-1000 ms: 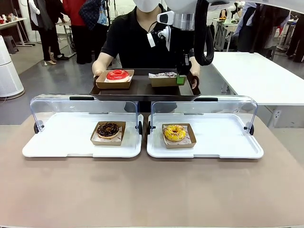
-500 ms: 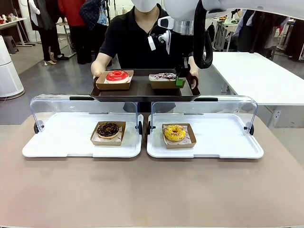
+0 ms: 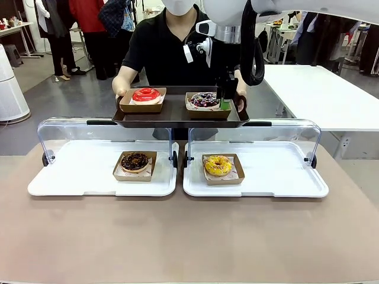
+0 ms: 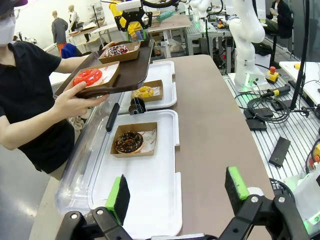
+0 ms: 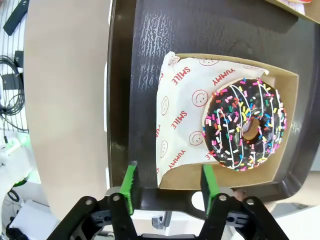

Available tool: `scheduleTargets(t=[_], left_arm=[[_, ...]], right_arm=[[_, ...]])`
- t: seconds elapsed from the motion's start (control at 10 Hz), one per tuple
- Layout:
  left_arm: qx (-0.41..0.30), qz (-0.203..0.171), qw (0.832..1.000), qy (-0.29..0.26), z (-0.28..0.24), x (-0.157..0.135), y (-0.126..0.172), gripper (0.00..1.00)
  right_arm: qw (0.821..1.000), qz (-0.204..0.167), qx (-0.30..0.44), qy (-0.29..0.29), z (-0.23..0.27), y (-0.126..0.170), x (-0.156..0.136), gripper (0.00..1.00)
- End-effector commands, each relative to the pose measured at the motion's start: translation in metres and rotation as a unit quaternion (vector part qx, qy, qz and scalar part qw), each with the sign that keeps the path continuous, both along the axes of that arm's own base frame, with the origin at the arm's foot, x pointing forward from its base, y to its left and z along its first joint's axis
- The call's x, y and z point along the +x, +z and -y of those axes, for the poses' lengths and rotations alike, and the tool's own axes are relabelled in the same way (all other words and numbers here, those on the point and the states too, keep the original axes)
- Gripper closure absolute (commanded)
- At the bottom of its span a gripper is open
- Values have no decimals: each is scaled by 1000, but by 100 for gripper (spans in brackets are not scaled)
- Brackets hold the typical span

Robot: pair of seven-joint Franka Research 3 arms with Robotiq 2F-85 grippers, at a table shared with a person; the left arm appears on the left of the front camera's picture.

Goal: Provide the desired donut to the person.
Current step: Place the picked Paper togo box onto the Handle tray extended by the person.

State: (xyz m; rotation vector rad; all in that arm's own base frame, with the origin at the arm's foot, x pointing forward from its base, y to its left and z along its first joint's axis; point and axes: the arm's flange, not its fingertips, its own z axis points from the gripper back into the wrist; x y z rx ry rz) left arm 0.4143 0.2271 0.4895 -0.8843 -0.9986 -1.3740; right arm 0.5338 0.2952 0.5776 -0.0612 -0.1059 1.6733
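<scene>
The person in a black T-shirt holds a dark tray [image 3: 177,115] with both hands across the table. On it sit a red-glazed donut [image 3: 146,93] and a chocolate donut with coloured sprinkles [image 3: 205,99], each in a cardboard box. My right gripper [image 3: 224,97] hovers at the sprinkled donut's box, open. In the right wrist view the right gripper [image 5: 169,186] has its green pads apart astride the box's near corner, with the sprinkled donut [image 5: 245,127] lying flat on printed paper. My left gripper [image 4: 177,195] stands open over the near end of a white tray [image 4: 165,200].
Two white display trays [image 3: 100,183] [image 3: 284,183] with raised clear lids stand mid-table. The left one holds a chocolate donut [image 3: 135,161], the right one a yellow donut [image 3: 218,165], both boxed. The brown table in front of them is bare. Bystanders and other tables are far behind.
My right gripper has opened, letting go of the sprinkled donut's box, which now lies flat on the person's tray. The tray has stayed at about the same height. The left arm has not moved.
</scene>
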Motion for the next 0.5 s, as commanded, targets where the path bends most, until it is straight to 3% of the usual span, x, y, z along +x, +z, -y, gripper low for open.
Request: scheduleTargets(t=[0.0,0.4], left_arm=[[2,-1,1000,-3,-1,-2,1,0],[2,-1,1000,-3,-1,-2,1,0]], right_arm=[[1000,0,-2,3,4,-4,-1,0],[1000,-9,-4,-1,8,-4,-2,0]])
